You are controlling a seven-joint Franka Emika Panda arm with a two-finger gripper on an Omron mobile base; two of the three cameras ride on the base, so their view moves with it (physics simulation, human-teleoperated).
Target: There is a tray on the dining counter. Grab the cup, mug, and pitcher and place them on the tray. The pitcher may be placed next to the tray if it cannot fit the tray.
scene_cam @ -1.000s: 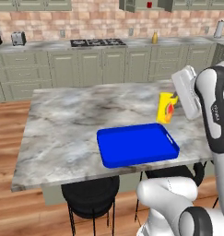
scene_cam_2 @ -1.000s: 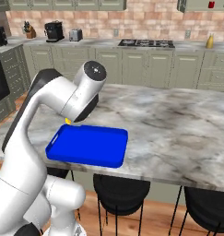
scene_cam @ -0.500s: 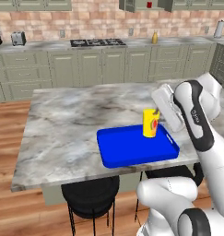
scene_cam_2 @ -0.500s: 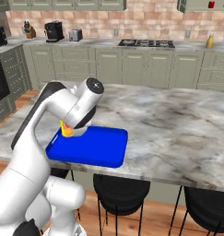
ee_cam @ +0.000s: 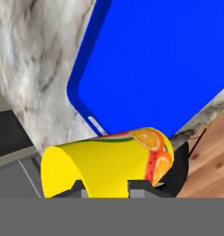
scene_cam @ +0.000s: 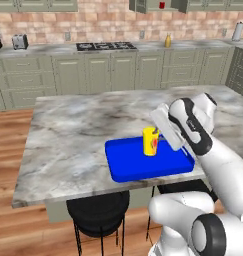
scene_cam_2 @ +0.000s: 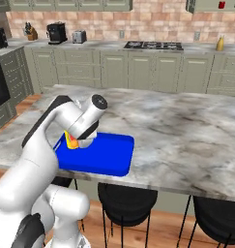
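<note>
fingers (scene_cam: 158,141): narrowly apart, clamped on the yellow cup (scene_cam: 150,141) | cup: upright, over the blue tray (scene_cam: 128,167); contact with its floor cannot be told | tray: on the marbled surface (scene_cam: 68,145), near the front edge | mark: fruit print on the cup side

A bright yellow cup (scene_cam: 150,141), banded with orange slices and red watermelon, above a vivid blue tray (scene_cam: 143,162) on a grey-white marbled surface (scene_cam: 73,140). White arm (scene_cam: 213,155) with dark joints; black stools (scene_cam: 98,212); sage-green cabinets (scene_cam_2: 114,68); reddish brick wall (scene_cam: 93,22); wooden floor (scene_cam: 13,130).
</note>
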